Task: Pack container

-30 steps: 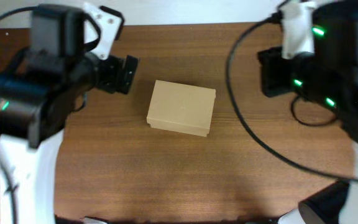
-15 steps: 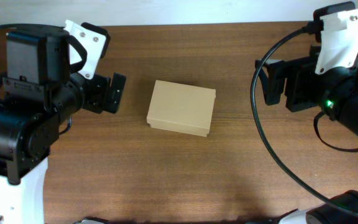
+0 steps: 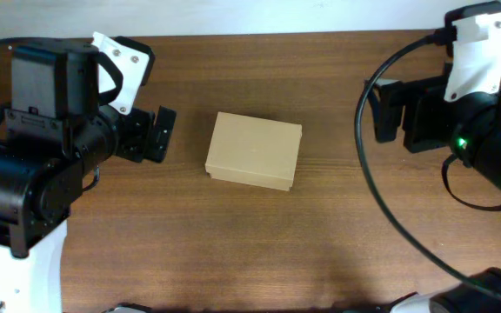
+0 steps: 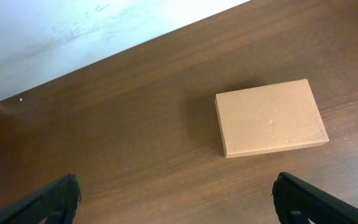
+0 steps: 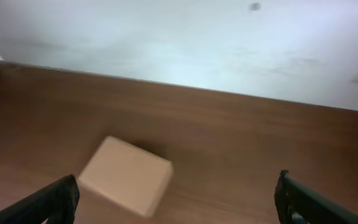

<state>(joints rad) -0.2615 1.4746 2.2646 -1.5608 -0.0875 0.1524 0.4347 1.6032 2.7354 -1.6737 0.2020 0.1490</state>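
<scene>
Here we are at the brown wooden surface (image 3: 259,252), and the container (image 3: 254,163) sits flat near its middle, a plain tan cardboard box with its lid down, turned a little askew to the surface's edges. Nothing is touching it. On one side the left pincer (image 3: 151,136) hangs high above the surface, well apart from the box, with its dark fingers pointing toward the box's short end. Its own camera shows the two fingers spread wide at the bottom corners of the view, with only bare wood between them and the container (image 4: 270,117) lying further out toward the right. So that left pincer (image 4: 178,200) is released and gripping nothing. Across the way, the right pincer (image 3: 391,111) hangs well apart from the box, toward the far edge of the surface, a black cable (image 3: 361,174) looping down past it. The right wrist view is blurred (soft all over, frankly), yet the right pincer (image 5: 176,200) is plainly spread wide too and empty, with the container (image 5: 127,175) low and left in that view and a white wall (image 5: 179,37) behind it.
</scene>
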